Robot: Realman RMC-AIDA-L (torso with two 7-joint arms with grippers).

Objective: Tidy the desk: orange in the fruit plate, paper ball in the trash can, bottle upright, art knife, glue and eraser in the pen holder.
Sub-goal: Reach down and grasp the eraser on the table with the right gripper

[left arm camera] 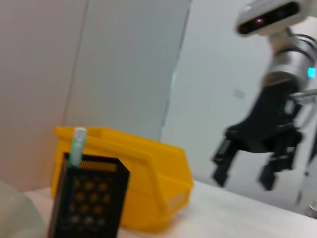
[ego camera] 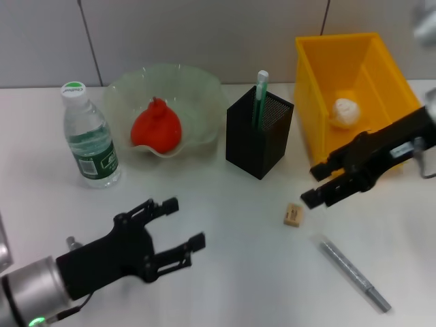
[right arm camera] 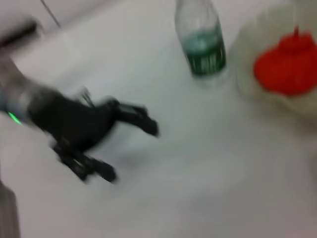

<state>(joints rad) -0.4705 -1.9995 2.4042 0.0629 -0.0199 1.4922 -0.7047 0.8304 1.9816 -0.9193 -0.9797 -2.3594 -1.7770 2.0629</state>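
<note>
The orange (ego camera: 157, 128) lies in the glass fruit plate (ego camera: 204, 88). A water bottle (ego camera: 90, 136) stands upright to its left. A green-white stick, likely the glue (ego camera: 260, 95), pokes out of the black mesh pen holder (ego camera: 255, 146). In the yellow trash can (ego camera: 310, 116) lies the paper ball (ego camera: 345, 111). On the table lie the tan eraser (ego camera: 293, 214) and the grey art knife (ego camera: 354, 272). My right gripper (ego camera: 312, 184) hangs open just right of the eraser, above the table. The left gripper (ego camera: 187, 221) is open at the front left, holding nothing.
The white table (ego camera: 231, 272) ends at a grey wall behind. In the left wrist view, the pen holder (left arm camera: 86, 198) stands before the trash can (left arm camera: 148, 173), the right gripper (left arm camera: 242, 173) beyond. The right wrist view shows the left gripper (right arm camera: 131, 152), bottle (right arm camera: 200, 42) and orange (right arm camera: 290, 67).
</note>
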